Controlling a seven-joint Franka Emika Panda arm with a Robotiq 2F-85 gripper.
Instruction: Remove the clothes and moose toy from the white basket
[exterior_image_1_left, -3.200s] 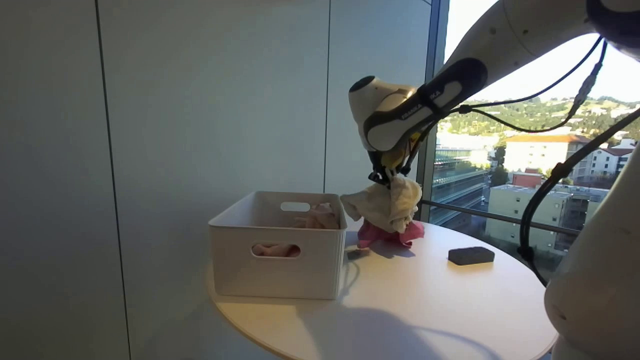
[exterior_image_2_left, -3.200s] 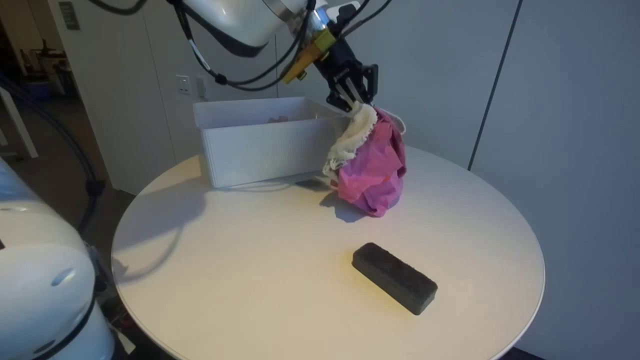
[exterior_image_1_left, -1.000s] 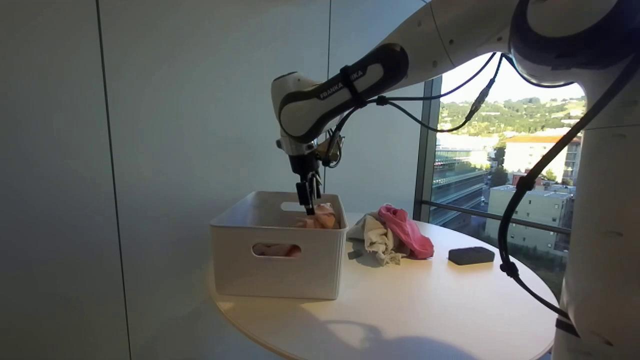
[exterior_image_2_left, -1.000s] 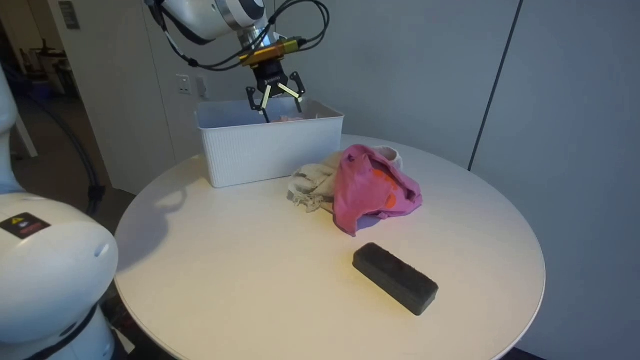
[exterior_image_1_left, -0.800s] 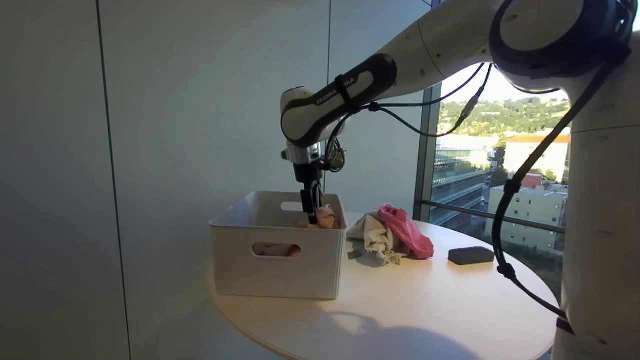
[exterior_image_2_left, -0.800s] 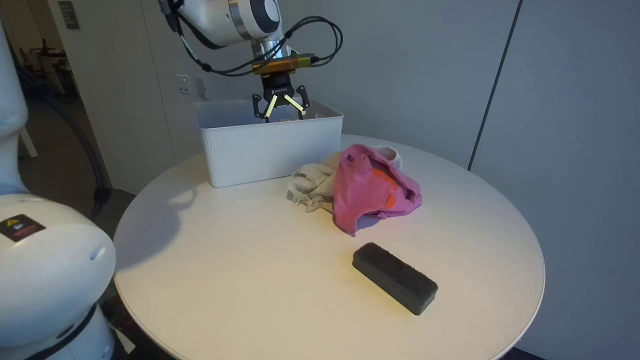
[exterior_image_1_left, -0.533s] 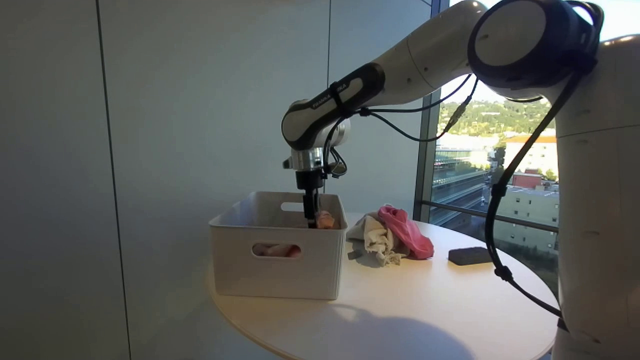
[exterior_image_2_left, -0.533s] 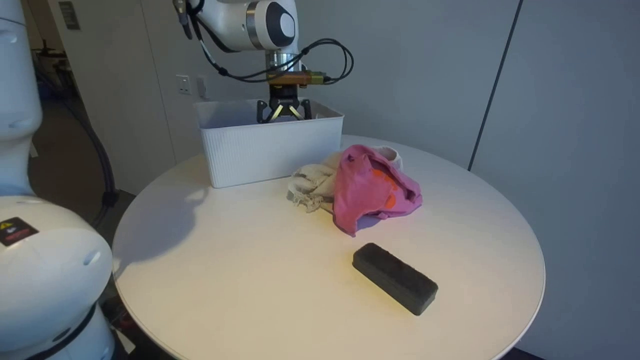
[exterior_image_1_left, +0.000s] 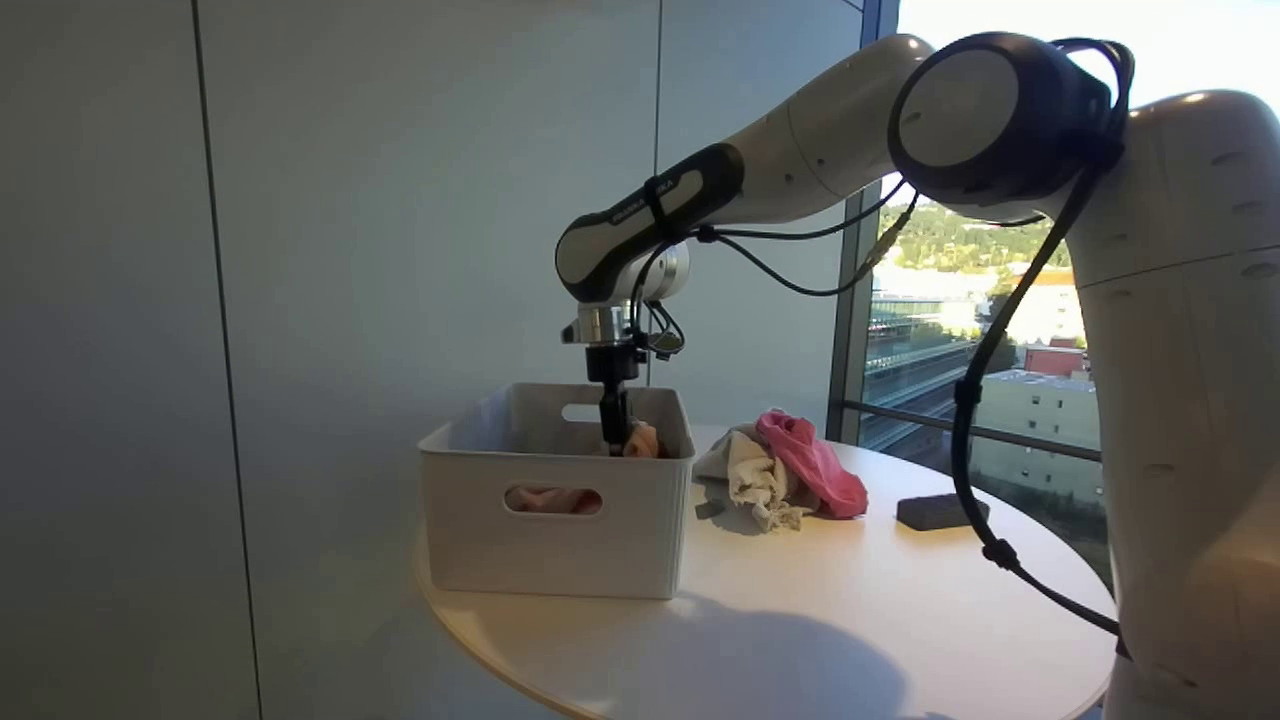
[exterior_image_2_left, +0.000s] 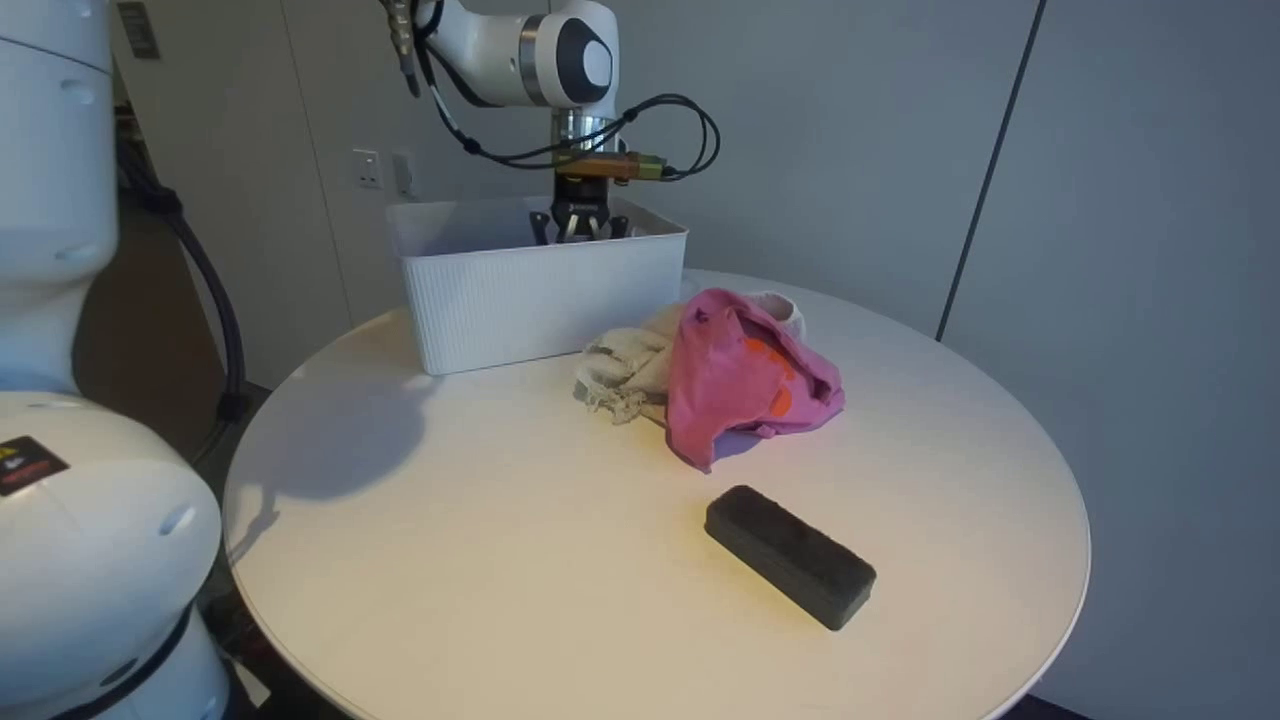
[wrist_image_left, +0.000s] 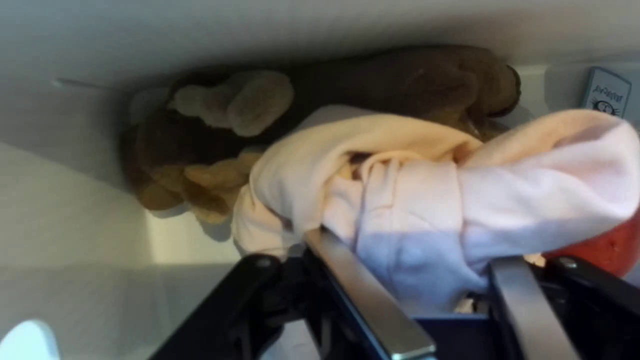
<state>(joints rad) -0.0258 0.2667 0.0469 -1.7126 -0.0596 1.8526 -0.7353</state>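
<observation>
Peach garment (wrist_image_left: 415, 205) between the jaws, moose toy (wrist_image_left: 430, 82) in the basket (exterior_image_2_left: 540, 315)

Nearest in the wrist view, the hand (wrist_image_left: 407, 255) points down inside the basket, jaws partly apart around the garment; whether it grips, I cannot tell. Beyond, the brown moose toy lies along the basket wall, partly hidden by the garment. Outside, on the counter (exterior_image_2_left: 480, 540), a cream cloth (exterior_image_2_left: 630, 365) and a pink cloth (exterior_image_2_left: 735, 375) lie bunched beside the basket; a dark block (exterior_image_2_left: 790, 555) sits farther off.

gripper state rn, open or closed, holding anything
Gripper: down in the white basket at the peach cloth, its jaws partly open around it; whether it grips the cloth cannot be told.
</observation>
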